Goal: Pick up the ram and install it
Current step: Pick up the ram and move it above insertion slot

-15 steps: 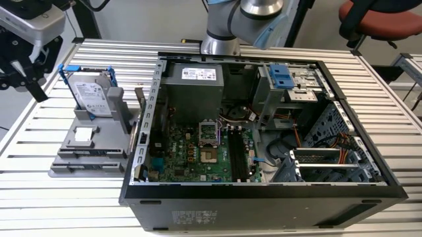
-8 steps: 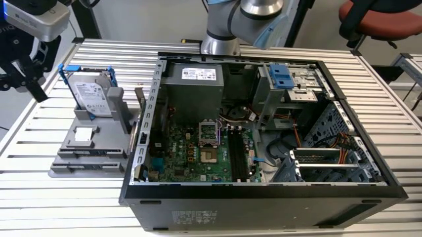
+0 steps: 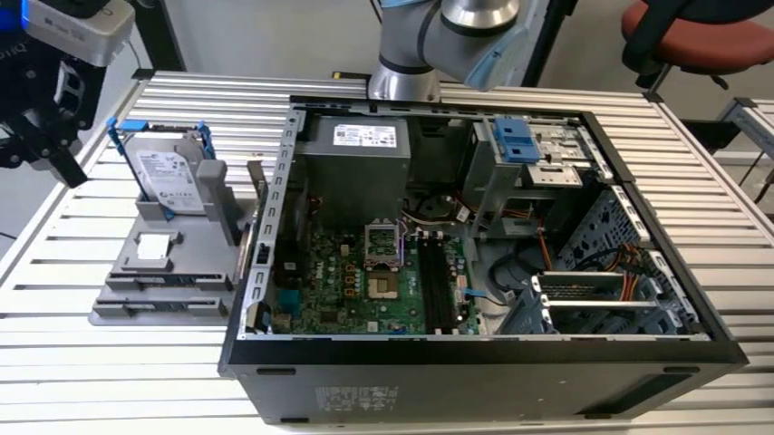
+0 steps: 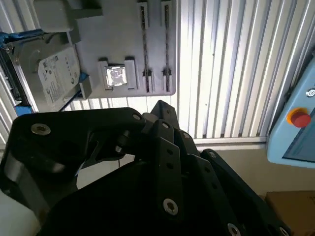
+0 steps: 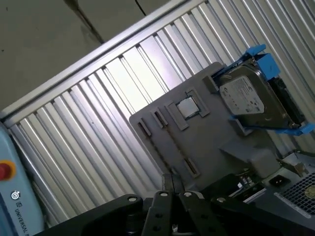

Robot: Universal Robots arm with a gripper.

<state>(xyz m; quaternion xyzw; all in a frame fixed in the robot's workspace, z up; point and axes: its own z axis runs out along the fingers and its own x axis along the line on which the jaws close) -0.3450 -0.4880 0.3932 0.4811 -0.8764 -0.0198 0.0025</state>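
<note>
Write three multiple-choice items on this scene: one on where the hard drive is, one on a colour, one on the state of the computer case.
1. Where is the hard drive?
A. on the floor
B. on the grey holder beside the computer case
C. on the red chair

2. What colour is the frame around the hard drive?
A. red
B. green
C. blue

3. How is the computer case?
A. open, with the motherboard exposed
B. shut, with its side panel on
C. packed in a carton

Answers:
1. B: the drive stands on the grey holder, at the exterior view's left of the case.
2. C: a blue frame wraps the drive in the exterior view and the first wrist view.
3. A: the green motherboard lies in plain sight inside the case.
</note>
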